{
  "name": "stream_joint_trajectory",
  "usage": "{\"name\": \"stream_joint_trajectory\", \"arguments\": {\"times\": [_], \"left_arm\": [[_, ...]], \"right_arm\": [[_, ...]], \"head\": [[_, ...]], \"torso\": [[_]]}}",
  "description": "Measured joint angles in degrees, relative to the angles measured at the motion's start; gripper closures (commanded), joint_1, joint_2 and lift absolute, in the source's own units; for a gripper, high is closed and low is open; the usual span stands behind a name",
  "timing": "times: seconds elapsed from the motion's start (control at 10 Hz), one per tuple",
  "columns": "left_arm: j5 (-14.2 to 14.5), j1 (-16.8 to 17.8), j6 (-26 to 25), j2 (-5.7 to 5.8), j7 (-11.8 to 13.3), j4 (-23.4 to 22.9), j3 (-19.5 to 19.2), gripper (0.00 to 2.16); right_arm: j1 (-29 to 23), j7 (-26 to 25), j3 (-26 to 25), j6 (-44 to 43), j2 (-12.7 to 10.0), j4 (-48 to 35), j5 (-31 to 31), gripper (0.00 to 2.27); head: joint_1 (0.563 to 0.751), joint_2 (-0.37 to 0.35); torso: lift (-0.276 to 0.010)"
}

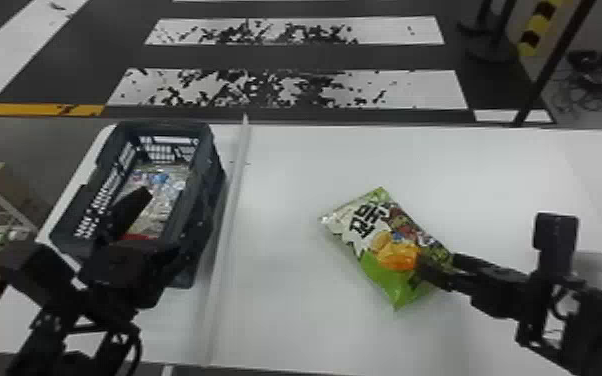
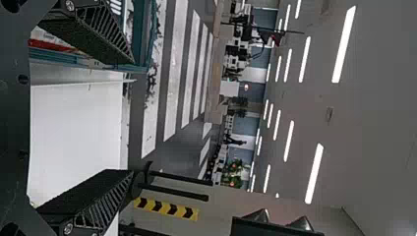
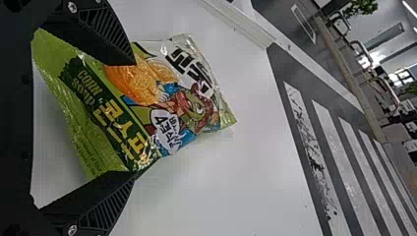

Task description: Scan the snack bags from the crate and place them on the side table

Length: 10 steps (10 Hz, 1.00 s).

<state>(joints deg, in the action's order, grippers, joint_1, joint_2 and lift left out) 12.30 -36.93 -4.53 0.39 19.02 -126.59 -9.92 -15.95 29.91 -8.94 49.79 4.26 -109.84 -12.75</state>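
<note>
the snack bag (image 1: 375, 245) is lying on the bench (image 1: 285, 310), between the widely parted fingers of my right claw (image 3: 134, 118). i am probably positioning for pickup; the next move is calling for even closure. my left claw (image 2: 133, 118), also wide, is hovering by the crate (image 1: 199, 200).

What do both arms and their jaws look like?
Left arm and right arm: black, angular, with exposed dark cables. Left gripper and right gripper match: black wedge-shaped jaws, slatted along the sides, silver screws at the base.
</note>
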Motion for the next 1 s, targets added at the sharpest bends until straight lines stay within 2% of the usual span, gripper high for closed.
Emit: {"name": "stream_joint_trajectory", "arguments": {"times": [0.2,0.3,0.4,0.5,0.6,0.7,0.9,1.0], "left_arm": [[0.01,-0.33,0.0,0.02,0.29,-0.06,0.0,0.09],[0.05,-0.51,0.0,0.04,0.47,-0.06,-0.14,0.09],[0.4,-0.64,0.05,0.05,0.66,-0.06,-0.38,0.09],[0.84,-0.68,0.05,0.05,0.75,-0.06,-0.71,0.09],[1.08,-0.68,0.02,0.05,0.75,0.04,-0.91,0.09],[1.15,-0.68,0.0,0.05,0.76,0.2,-0.99,0.09],[1.23,-0.53,0.0,0.05,0.75,0.45,-1.06,0.09],[1.29,-0.5,0.0,0.05,0.75,0.6,-1.11,0.09]], "right_arm": [[1.75,0.28,2.51,-0.45,0.57,1.96,3.31,0.08],[2.86,0.32,4.02,-0.46,1.12,3.09,5.5,0.15],[3.82,0.33,5.43,-0.45,1.44,4.41,7.99,0.63],[4.46,0.38,6.85,-0.44,1.66,5.72,10.55,1.5],[4.91,0.29,8.33,-0.42,1.74,6.8,13.32,1.99],[5.12,0.18,9.16,-0.41,1.71,7.56,14.77,2.18],[4.25,-0.46,9.25,-1.03,1.63,6.53,15.1,2.24],[2.91,-2.57,8.76,-1.22,1.62,3.68,15.08,2.24]], "head": [[0.695,0.085],[0.695,0.089],[0.695,0.092],[0.695,0.098],[0.695,0.102],[0.695,0.104],[0.695,0.106],[0.695,0.093]], "torso": [[-0.094],[-0.094],[-0.094],[-0.094],[-0.094],[-0.094],[-0.094],[-0.094]]}}
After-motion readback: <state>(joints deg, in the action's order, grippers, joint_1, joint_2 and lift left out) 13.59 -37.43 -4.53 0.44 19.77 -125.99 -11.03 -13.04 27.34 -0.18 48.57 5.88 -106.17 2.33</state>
